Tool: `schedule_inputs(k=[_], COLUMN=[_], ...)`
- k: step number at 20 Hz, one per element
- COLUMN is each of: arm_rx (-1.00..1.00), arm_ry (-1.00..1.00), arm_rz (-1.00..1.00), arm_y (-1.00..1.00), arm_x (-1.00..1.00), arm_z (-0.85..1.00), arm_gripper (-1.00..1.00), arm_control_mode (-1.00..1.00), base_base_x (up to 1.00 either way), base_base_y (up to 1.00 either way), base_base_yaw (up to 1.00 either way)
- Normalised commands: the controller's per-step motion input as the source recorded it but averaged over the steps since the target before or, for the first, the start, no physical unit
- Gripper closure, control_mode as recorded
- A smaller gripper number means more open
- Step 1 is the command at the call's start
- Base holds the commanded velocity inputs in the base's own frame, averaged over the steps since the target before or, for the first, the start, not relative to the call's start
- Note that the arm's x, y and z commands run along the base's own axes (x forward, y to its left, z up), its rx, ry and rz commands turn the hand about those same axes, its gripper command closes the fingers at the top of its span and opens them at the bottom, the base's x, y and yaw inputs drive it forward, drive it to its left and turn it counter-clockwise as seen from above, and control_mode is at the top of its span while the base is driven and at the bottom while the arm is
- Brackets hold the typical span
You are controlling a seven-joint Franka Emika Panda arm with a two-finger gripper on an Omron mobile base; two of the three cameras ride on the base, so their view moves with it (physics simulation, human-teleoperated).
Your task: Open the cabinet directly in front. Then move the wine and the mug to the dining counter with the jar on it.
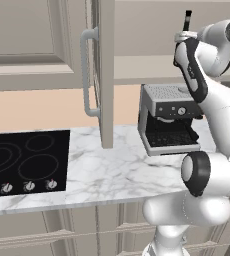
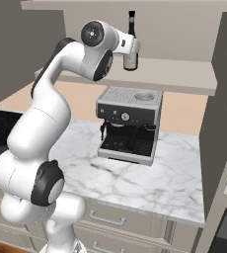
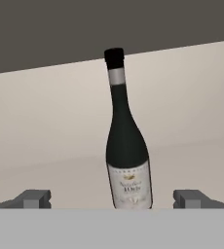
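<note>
Facing the wine, pale label writing too blurred to read, end effector spread wide

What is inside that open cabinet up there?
A dark wine bottle stands upright on the bottom board of the cabinet, between the open end effector fingertips. The arm and doors cover other parts of the inside.

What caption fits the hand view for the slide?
Open gripper lined up on the wine standing upright inside the cabinet, fingertips apart on both sides of the bottle.
</note>
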Motion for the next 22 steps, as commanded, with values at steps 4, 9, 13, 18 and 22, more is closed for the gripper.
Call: schedule_inputs(k=[4,9,13,18,22], arm_rx=[0.00,0.00,0.00,0.00,0.00], arm_ry=[0.00,0.00,0.00,0.00,0.00], arm_rz=[0.01,0.01,0.01,0.01,0.01], arm_y=[-0.08,-0.08,-0.04,-0.04,-0.08], arm_x=[0.20,0.21,0.21,0.21,0.20], arm_z=[0.00,0.00,0.00,0.00,0.00], arm_gripper=[-1.00,-1.00,-1.00,-1.00,-1.00], arm_control_mode=[-1.00,-1.00,-1.00,-1.00,-1.00], base_base_x=[0.00,0.00,0.00,0.00,0.00], base_base_y=[0.00,0.00,0.00,0.00,0.00], base_base_yaw=[0.00,0.00,0.00,0.00,0.00])
